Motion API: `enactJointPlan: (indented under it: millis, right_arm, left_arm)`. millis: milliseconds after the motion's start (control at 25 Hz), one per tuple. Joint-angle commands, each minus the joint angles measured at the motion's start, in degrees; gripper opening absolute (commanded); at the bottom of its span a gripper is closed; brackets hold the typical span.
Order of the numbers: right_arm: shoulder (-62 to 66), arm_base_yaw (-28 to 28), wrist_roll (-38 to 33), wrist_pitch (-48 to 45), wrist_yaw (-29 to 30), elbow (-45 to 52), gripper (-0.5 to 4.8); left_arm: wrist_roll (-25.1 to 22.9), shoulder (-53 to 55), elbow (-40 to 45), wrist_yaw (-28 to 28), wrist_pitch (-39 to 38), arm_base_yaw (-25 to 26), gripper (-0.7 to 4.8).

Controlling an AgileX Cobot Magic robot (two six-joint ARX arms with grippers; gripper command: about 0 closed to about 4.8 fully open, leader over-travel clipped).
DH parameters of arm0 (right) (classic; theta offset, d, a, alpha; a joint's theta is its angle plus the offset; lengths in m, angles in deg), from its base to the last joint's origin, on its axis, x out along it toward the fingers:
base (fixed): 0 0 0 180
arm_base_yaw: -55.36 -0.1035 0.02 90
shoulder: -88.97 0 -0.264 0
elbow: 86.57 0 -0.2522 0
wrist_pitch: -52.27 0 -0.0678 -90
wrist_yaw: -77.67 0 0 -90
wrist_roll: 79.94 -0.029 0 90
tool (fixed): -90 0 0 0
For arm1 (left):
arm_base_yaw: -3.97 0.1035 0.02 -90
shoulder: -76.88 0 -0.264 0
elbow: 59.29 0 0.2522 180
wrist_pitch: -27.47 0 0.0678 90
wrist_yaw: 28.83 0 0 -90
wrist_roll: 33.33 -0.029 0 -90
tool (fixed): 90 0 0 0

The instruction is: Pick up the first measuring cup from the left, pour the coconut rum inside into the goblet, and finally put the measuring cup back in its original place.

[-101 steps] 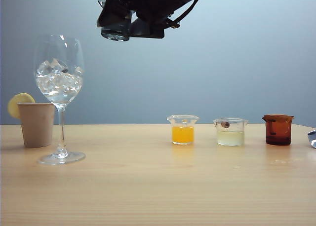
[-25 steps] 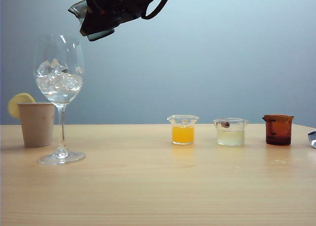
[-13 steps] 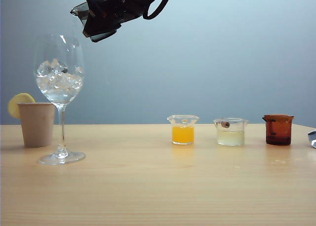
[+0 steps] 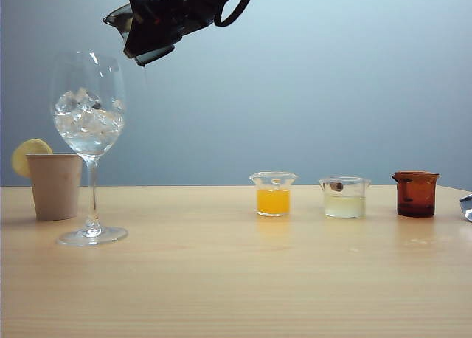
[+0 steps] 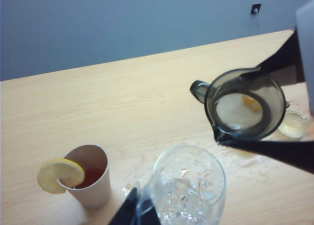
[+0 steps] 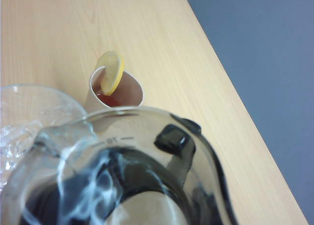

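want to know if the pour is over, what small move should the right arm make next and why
Probably tip the measuring cup further toward the goblet. The right gripper holds it tilted up beside the goblet, spout out sideways, and only a thin drip hangs from it. In the left wrist view the cup still holds some clear liquid, with spilled drops on the table. After that it can go back to its place.

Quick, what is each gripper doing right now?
Right gripper: shut on the smoky grey-green glass measuring cup, tilted above the tall clear goblet.
Left gripper: at the goblet's rim; closed, holding nothing.
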Motion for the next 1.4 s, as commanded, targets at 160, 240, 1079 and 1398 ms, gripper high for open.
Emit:
enactJointPlan:
  millis: [160,240,1079,1398]
  right_arm:
    - [0.96,-0.31,1.73,6.21,0.11,-6.36,2.61]
    - [1.68,-0.59,2.23,8.81,0.04,-8.46,2.61]
    - [4.68,-3.1,6.01,16.28,-6.56,-14.86,2.6]
    - [4.68,-3.41,8.0,16.65,-9.2,-14.86,2.6]
  left_arm:
    - [-0.17,-0.13,-0.39,-0.02,0.44,0.04,-0.05]
    - [-0.17,-0.13,-0.39,0.0,0.44,0.04,-0.05]
    - [-0.17,-0.13,-0.39,0.0,0.44,0.04,-0.05]
    - [-0.17,-0.13,-0.39,0.0,0.44,0.04,-0.05]
